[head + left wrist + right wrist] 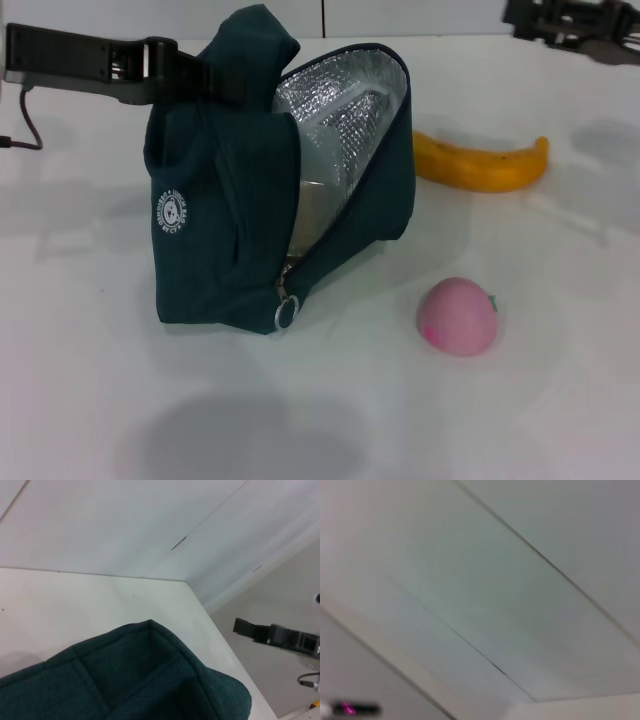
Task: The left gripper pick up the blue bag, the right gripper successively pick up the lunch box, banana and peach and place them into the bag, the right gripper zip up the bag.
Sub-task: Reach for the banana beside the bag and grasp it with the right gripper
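The blue bag [230,200] stands on the white table [540,400], a little toward nine o'clock of the table's middle, its mouth gaping toward three o'clock so the silver foil lining [345,110] shows. Low inside the opening a pale clear shape can be made out, likely the lunch box [318,205], though it is too hidden to be sure. A round white logo [172,212] sits on the bag's side facing seven o'clock, and the metal ring zip pull [287,312] hangs at the bottom corner of the opening.

The left gripper [215,75] reaches in from nine o'clock and is clamped on the bag's upper fabric near the top, holding that edge up. In the left wrist view only the teal cloth [145,680] fills the lower part of the picture, with the table edge and the wall beyond.

At about two o'clock from the bag, just past its open mouth, the banana [485,165] lies flat on the table, one end tucked behind the bag's rim. The peach [458,317] sits at about four o'clock from the bag, apart from it and well apart from the banana.

The right gripper [560,22] is up at the one o'clock corner, well away from everything on the table; I cannot tell how its fingers are set. Its wrist view shows mostly pale wall panels.
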